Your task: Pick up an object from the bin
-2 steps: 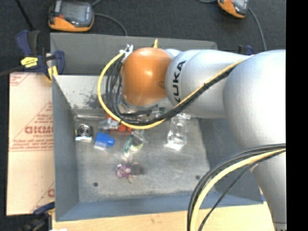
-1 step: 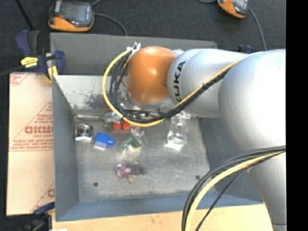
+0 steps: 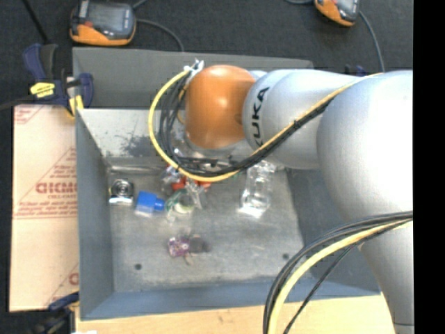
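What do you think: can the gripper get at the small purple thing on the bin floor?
Probably yes: the small purple thing lies alone on bare floor, nothing over it, near the gripper.

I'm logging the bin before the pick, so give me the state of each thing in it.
gripper: down in the bin, above the green-white thing.
green-white thing: on the bottom, partly hidden.
blue piece: lying free, left of the gripper.
silver metal piece: lying free near the left wall.
clear plastic piece: resting free, right of the gripper.
purple thing: lying alone.
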Controlling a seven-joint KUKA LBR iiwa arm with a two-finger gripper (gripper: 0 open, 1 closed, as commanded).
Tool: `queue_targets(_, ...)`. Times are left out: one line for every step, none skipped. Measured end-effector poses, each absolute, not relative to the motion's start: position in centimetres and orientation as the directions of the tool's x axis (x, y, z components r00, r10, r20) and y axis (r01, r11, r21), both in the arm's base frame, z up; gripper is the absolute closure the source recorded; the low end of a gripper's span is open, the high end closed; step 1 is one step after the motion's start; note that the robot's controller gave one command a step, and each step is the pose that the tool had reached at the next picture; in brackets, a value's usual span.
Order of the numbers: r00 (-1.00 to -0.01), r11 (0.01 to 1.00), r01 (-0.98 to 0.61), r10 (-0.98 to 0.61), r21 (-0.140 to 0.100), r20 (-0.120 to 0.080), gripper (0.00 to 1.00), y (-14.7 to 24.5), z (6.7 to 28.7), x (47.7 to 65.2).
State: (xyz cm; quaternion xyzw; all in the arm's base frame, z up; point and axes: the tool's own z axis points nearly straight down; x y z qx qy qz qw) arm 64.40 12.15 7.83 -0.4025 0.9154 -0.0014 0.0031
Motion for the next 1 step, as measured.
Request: queue_targets(-0.676, 0.677, -0.736, -0.736, -0.007, -0.011, 1.00, 15.54, 21.94, 60.98)
